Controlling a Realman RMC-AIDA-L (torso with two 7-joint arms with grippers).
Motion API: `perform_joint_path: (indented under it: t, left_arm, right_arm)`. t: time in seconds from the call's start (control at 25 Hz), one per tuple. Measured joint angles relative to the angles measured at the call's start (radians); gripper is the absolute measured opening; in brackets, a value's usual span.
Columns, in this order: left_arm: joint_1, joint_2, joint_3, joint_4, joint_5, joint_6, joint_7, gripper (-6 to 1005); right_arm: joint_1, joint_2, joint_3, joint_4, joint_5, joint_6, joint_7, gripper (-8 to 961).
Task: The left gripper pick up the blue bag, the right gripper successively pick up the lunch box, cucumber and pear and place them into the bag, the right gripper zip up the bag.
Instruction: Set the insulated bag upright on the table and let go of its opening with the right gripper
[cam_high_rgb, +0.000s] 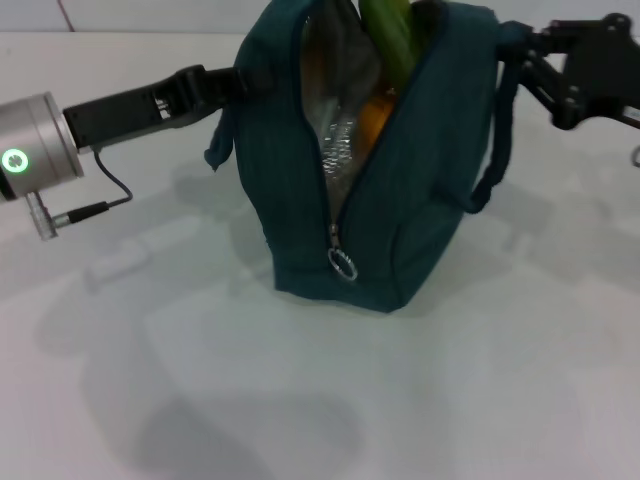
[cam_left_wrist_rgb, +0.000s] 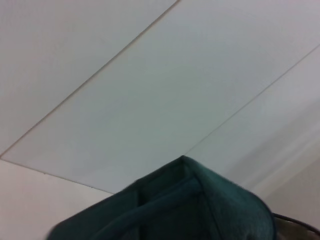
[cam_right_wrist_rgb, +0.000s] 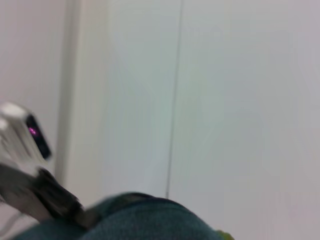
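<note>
The blue bag (cam_high_rgb: 400, 190) stands upright in the middle of the white table (cam_high_rgb: 300, 400), its zipper open down the front. The zipper's ring pull (cam_high_rgb: 342, 263) hangs low on the front. A green cucumber (cam_high_rgb: 390, 35) sticks up out of the opening, with an orange-yellow pear (cam_high_rgb: 372, 122) below it against the silver lining. The lunch box is hidden. My left gripper (cam_high_rgb: 232, 82) is shut on the bag's upper left edge. My right gripper (cam_high_rgb: 528, 58) is shut on the bag's upper right corner, by the strap (cam_high_rgb: 497, 150). The bag's top shows in the left wrist view (cam_left_wrist_rgb: 200, 205) and the right wrist view (cam_right_wrist_rgb: 150, 220).
The left arm's silver wrist (cam_high_rgb: 35, 150) and its cable (cam_high_rgb: 105, 205) reach in from the left. The left arm also shows in the right wrist view (cam_right_wrist_rgb: 30, 150). The table spreads in front of the bag.
</note>
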Motion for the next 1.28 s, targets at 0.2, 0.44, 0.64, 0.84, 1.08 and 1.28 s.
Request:
perform_joint_path:
  t: [0.2,0.44,0.64,0.84,1.08,1.28]
  left_arm:
    - [-0.001,0.0,-0.003,-0.054,-0.008,-0.028,0.031,48]
    - [0.007,-0.001,-0.005,-0.065,-0.036,-0.049,0.039,47]
    - [0.005,0.0,-0.005,-0.091,-0.058,-0.073,0.064,48]
    - [-0.003,0.001,0.006,-0.09,-0.096,-0.019,0.078,48]
    - [-0.008,0.002,0.015,-0.124,-0.122,0.003,0.119,47]
    - [-0.005,0.0,0.018,-0.11,-0.139,0.109,0.13,47]
  right_arm:
    - [-0.048,0.002,0.091,-0.005,-0.013,-0.162,-0.016,68]
    - [-0.062,0.001,0.187,0.024,-0.034,-0.293,-0.037,68]
    - [-0.058,-0.006,0.211,0.028,-0.065,-0.364,-0.058,68]
    - [-0.062,0.002,0.234,0.029,-0.077,-0.379,-0.076,68]
    - [-0.036,0.008,0.247,0.085,-0.071,-0.239,-0.059,68]
    - [-0.028,0.01,0.281,0.078,-0.059,-0.347,-0.065,67]
